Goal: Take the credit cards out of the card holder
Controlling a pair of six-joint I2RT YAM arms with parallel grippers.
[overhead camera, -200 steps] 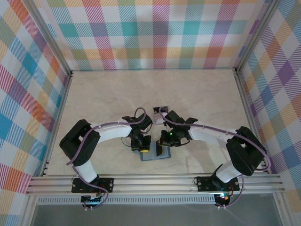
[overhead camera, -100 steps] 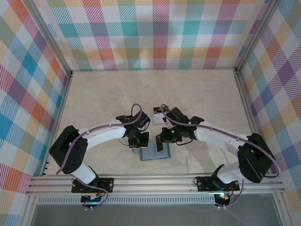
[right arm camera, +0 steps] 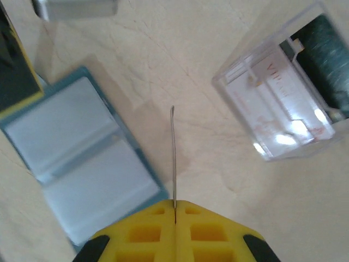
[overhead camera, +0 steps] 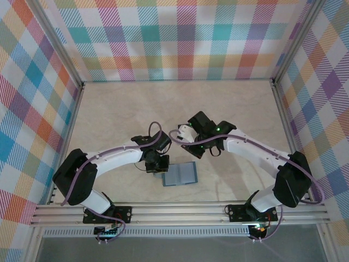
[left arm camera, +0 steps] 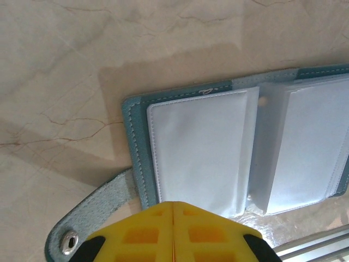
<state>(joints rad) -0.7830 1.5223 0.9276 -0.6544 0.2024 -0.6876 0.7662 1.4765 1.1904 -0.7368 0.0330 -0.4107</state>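
1. The left gripper (left arm camera: 173, 212) has its yellow fingers pressed together with no gap and nothing between them. Its tips sit right at the left end of the card holder; whether they touch it I cannot tell.
2. The card holder (overhead camera: 180, 174) lies open and flat on the table (overhead camera: 120, 109), close to the middle of the near edge and a little in from it. Its teal cover faces down and the grey-blue pockets face up. In the left wrist view the pockets look pale and glossy, and I cannot tell what is inside them. The snap strap (left arm camera: 87, 218) sticks out flat from the holder's left end.
3. A clear plastic box (right arm camera: 279, 90) stands on the table farther from the near edge than the holder, apart from it. Something pale with red print shows through its wall.
4. The right gripper (right arm camera: 174, 206) is clamped narrowly on one credit card (right arm camera: 173, 158). The card is seen edge-on as a thin line pointing out from the fingertips, so its colour cannot be told. It hangs over bare table between the holder and the clear box, touching neither.
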